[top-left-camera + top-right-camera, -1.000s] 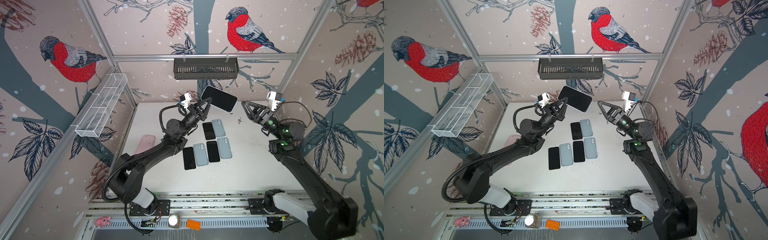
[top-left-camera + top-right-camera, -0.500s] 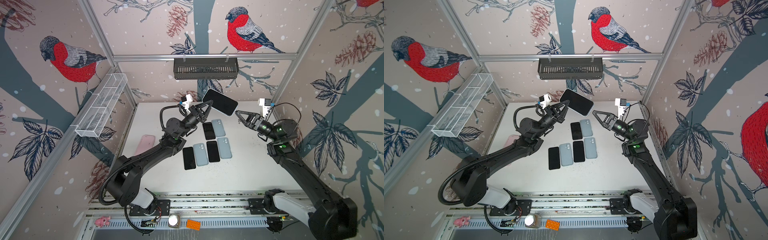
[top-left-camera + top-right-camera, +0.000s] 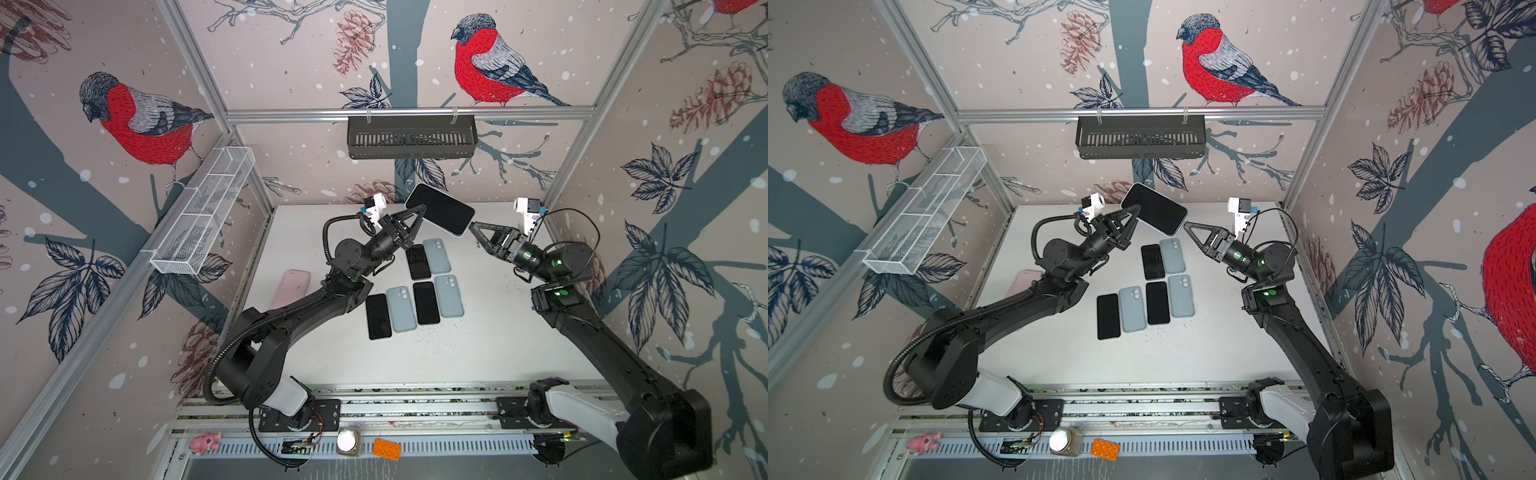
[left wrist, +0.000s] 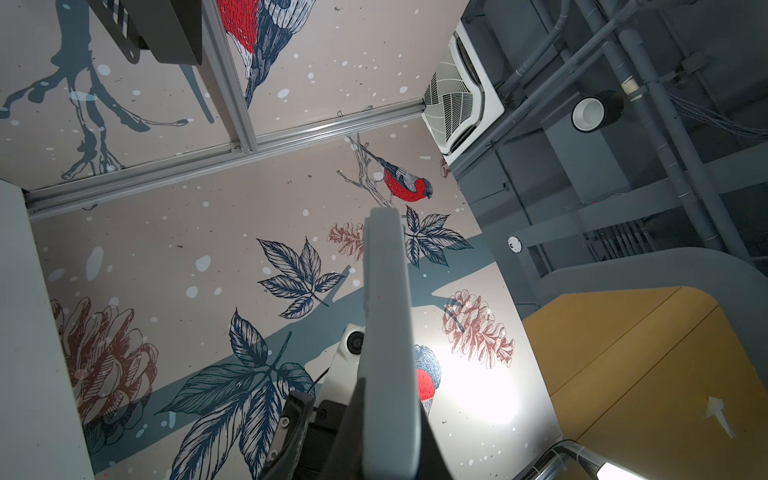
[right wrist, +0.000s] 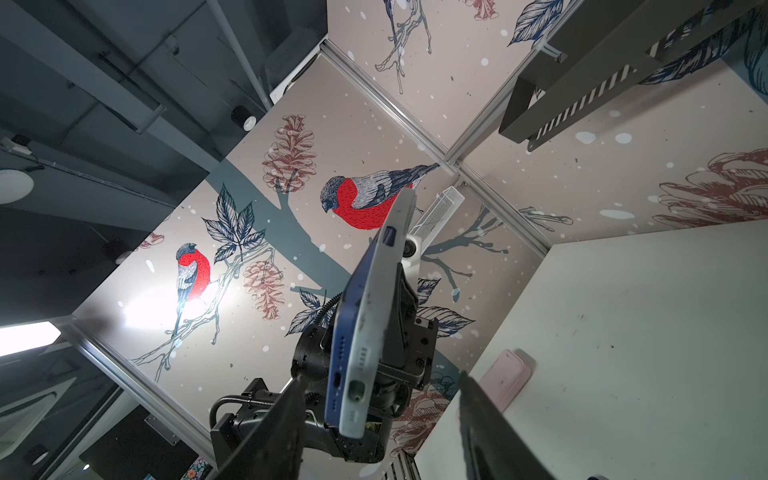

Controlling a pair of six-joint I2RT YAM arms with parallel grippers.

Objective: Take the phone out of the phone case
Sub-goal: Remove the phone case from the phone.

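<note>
Left gripper is pinched almost fully shut on the left end of a dark-screened, blue-edged phone in a pale grey soft case. It holds this cased phone in the air above the far part of the white table, screen upward and long axis running toward the right arm. Held aloft like that, the free end and both faces are open to the other arm, which a phone lying flat would not allow.

Right gripper stands about half open and holds nothing. In the right wrist view its two fingers flank the free end of the cased phone with a gap on either side, so I judge it is lined up to close but not yet touching. The same view shows the blue phone edge alongside the pale case wall. Whether that end has begun to lift out of the case I cannot tell.

The step in hand looks like a two-arm peel, where one arm anchors and the other pulls the case lip away. One risk is the pinch on the left end slipping once the right arm pulls.

Below, black phones and pale blue cases lie paired in neat rows mid-table, clear of the arms. A pink case lies well apart at the left.
</note>
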